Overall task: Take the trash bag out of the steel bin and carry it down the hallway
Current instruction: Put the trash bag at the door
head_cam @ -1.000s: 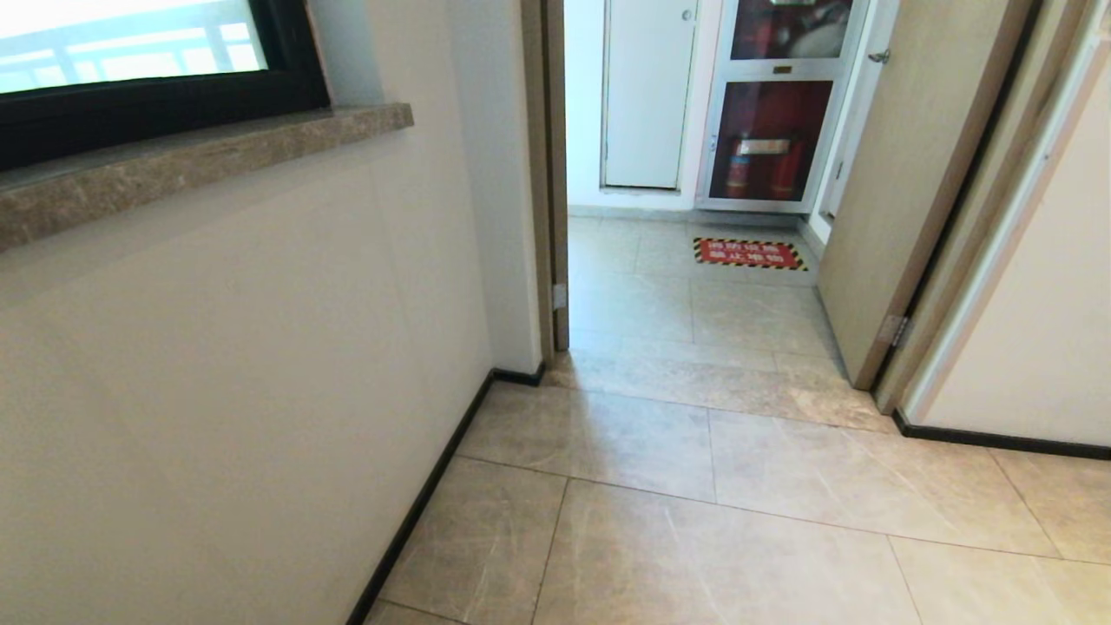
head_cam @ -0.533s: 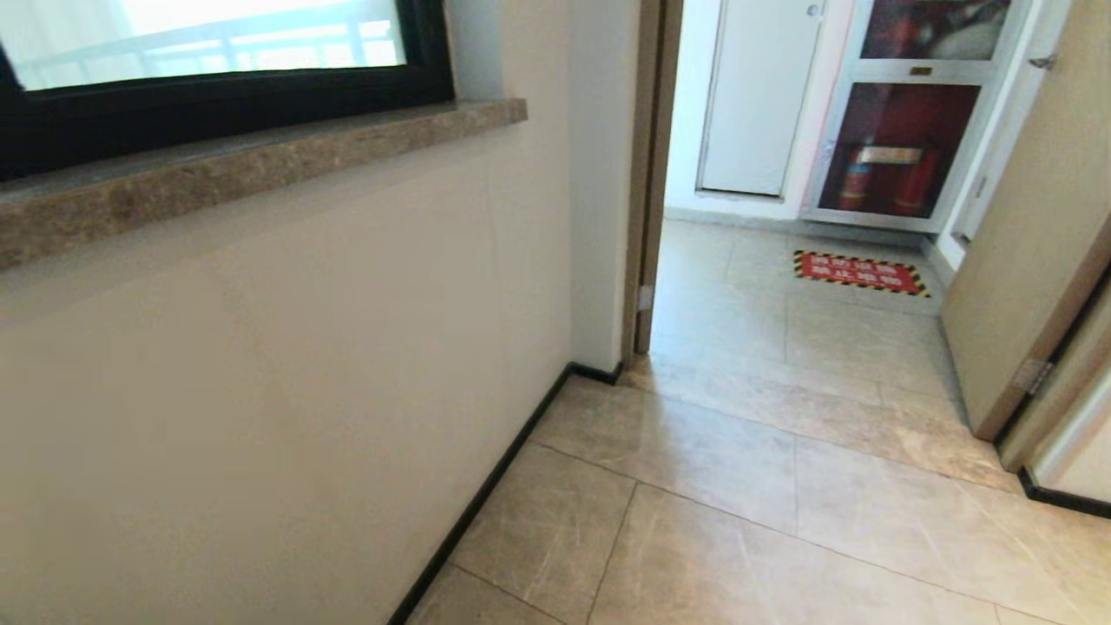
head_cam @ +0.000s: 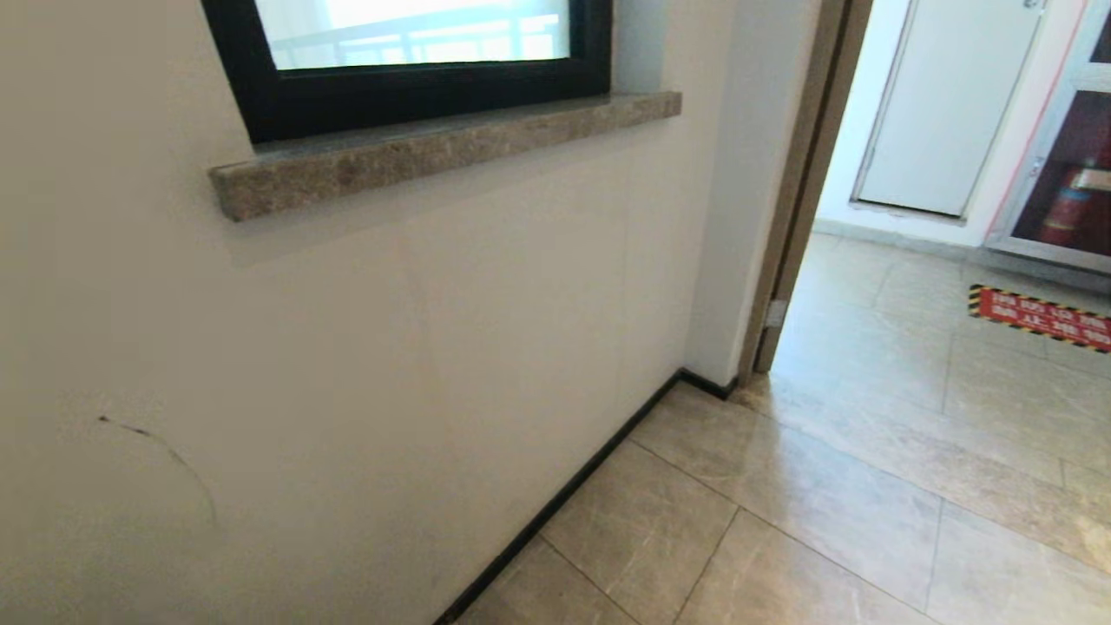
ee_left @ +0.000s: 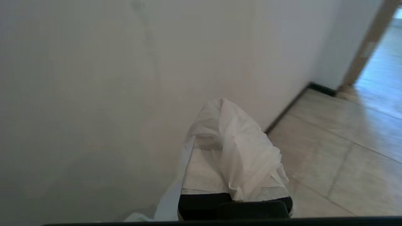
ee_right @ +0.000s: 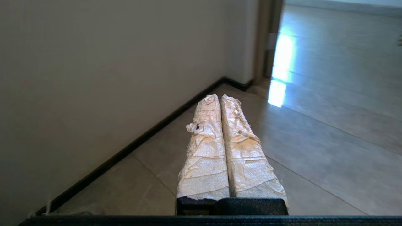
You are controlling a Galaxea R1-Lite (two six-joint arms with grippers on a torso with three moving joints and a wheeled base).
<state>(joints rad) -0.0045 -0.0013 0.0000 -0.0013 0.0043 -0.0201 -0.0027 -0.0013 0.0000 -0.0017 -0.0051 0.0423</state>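
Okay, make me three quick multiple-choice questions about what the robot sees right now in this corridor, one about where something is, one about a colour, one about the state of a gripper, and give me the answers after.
1. Where is the floor sign with red and yellow-black stripes?
A. under the window
B. beyond the doorway, on the tiles
C. on the stone sill

2. What colour is the window frame?
A. black
B. white
C. brown

3. How is the left gripper?
A. wide open, empty
B. shut on thin white plastic
C. shut on a steel bin

Answers:
1 B: the floor sign lies on the tiles past the doorway.
2 A: the window frame above the sill is black.
3 B: the left gripper is clamped on the trash bag, whose white film bunches over the fingers.
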